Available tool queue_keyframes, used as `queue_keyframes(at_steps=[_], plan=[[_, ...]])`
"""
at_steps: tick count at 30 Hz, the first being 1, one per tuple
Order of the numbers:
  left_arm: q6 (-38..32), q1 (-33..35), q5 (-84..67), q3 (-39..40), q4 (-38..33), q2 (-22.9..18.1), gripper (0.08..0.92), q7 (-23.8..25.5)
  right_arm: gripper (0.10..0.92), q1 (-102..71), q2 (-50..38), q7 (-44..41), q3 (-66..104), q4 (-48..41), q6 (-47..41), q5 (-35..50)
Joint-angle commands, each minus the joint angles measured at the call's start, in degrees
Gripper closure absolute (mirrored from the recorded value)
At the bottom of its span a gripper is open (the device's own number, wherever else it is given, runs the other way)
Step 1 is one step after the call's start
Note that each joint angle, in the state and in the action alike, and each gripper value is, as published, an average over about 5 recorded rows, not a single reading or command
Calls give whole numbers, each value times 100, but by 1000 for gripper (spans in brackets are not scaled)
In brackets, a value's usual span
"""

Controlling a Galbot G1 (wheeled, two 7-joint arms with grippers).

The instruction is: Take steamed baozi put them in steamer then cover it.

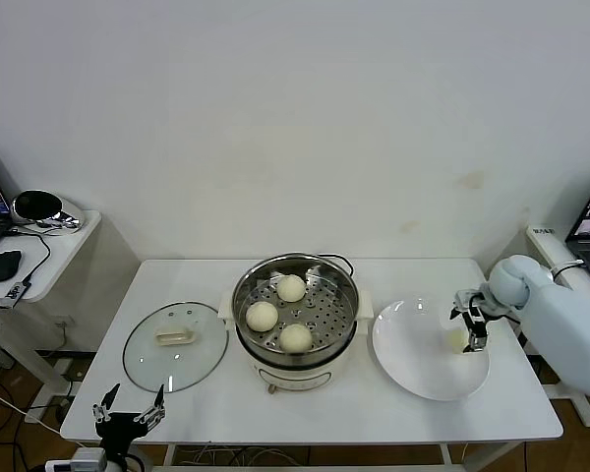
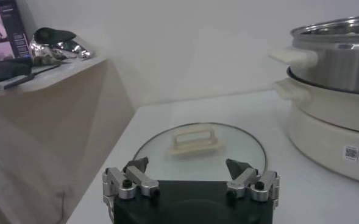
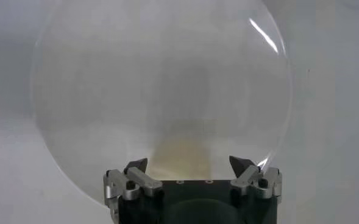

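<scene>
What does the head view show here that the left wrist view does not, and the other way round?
Only the head view: three baozi on the perforated tray inside the steamer, the white plate, and the right gripper open over a fourth pale bun on that plate.

Only the left wrist view: a small label on the steamer's cream base.

Both: the glass cover lying flat on the table beside the steamer, the open left gripper near it, and the side shelf with its clutter.
</scene>
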Motion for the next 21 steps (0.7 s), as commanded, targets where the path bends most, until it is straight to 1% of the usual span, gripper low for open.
queue_keyframes(at_steps=[1,15,18,21], plan=[[6,4,10,2,9,-2,177,7,203,-101,149,85,67,-261,105,-210],[4,8,8,-16,6,-5,177,3,207,-90,171,246,99,-287,10,-161],[0,-8,25,-15,26,-10,177,0,253,-78,148,229,88,-275,-41,-145],[-8,-28,52,-21,55,-10,177,-3,337,-72,110,208,84,-241,-77,-128]])
